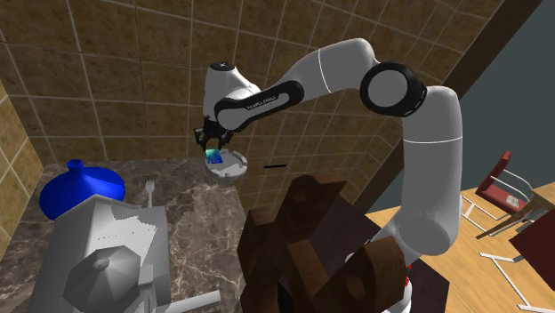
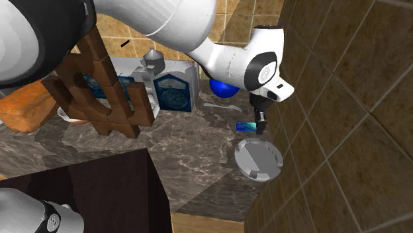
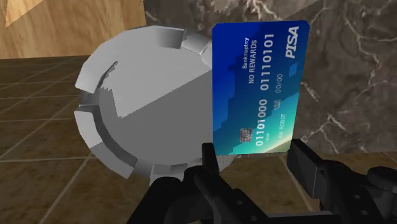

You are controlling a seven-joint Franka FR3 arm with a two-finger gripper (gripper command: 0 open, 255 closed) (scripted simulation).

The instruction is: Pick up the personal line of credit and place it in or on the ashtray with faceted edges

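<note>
- Clearly, the hand [image 3: 254,158] is carrying the credit card [image 3: 261,89]. Its two fingers [image 3: 304,167] stand wide apart, one on each long edge of the card's near end, and the card juts out ahead of the fingertips, off the bench [image 3: 347,76].
- The grey faceted ashtray [image 3: 146,102] sits below the hand and a little to one side of it. From the wrist view the card covers one side of the ashtray, and much of the card seems to hang over bare marble.
- First risk: if the hand lets go here, the card may catch the notched rim, tip, and slide onto the bench rather than settle in the dish.
- Second risk: the grip is on thin edges near one end only, so the card could pivot or slip out during any quick move or jolt.
- Third risk: the tiled wall [image 2: 331,132] stands just beyond the ashtray, so shifting the hand further that way could brush it.
- The card is a thin, stiff rectangle, deep blue shading to teal at the end nearest the fingers. It bears white print reading "PISA", "NO REWARDS" and a row of ones and zeros, with a small chip close to the fingertips.
- It looks light and slick, so I expect it to skate on the smooth ashtray floor.
</note>
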